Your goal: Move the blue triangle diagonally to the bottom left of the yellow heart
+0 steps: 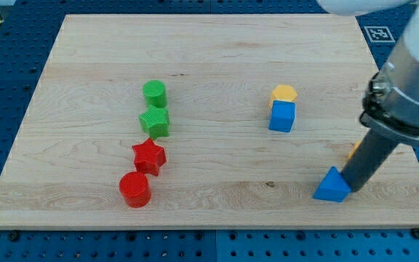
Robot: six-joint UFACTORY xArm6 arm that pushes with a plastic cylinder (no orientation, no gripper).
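Note:
The blue triangle [331,185] lies near the board's bottom right. My tip [350,188] rests against the triangle's right side, and the dark rod slants up to the right from there. A yellow-orange sliver [353,151] shows just left of the rod, above the triangle. The rod hides most of it, so I cannot make out its shape. No yellow heart shows plainly anywhere else in the view.
A yellow hexagon [283,94] sits just above a blue cube [281,116], right of centre. At the left, a green cylinder [153,92], green star [154,121], red star [149,156] and red cylinder [134,189] form a column. The board's right edge [413,156] is close behind the rod.

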